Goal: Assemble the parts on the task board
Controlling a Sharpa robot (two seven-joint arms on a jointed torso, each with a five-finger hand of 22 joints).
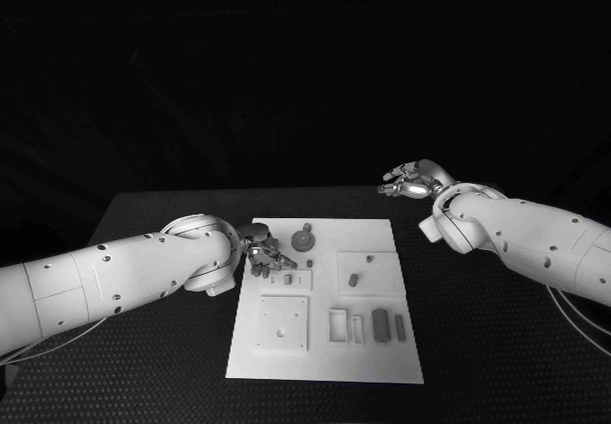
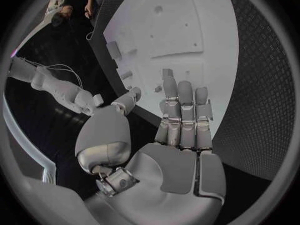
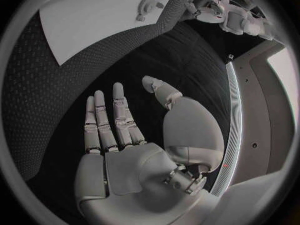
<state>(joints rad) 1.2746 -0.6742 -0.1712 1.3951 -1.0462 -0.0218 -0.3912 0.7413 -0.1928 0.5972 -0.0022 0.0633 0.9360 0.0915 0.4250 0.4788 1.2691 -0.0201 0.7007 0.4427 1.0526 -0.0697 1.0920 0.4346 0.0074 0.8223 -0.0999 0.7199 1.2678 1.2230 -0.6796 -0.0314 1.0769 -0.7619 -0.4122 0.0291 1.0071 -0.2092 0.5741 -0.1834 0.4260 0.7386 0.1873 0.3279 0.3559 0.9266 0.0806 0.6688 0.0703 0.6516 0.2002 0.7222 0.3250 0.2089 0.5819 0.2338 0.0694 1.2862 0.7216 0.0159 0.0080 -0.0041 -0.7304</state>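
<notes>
Left hand (image 1: 261, 254): my fingers (image 2: 185, 110) are straight and apart, holding nothing, above the board's (image 1: 382, 362) far-left part.
Right hand (image 1: 408, 181): fingers apart, empty, over the worktop (image 1: 509, 353), well away from the board.
Parts (image 1: 380, 325): lying on the board, beyond my left fingers.

A black textured table (image 1: 153, 353) stands before a dark, unlit background.

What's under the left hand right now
The left hand hovers open over the task board's left edge near small grey parts. Whatever lies directly beneath its palm is covered.
</notes>
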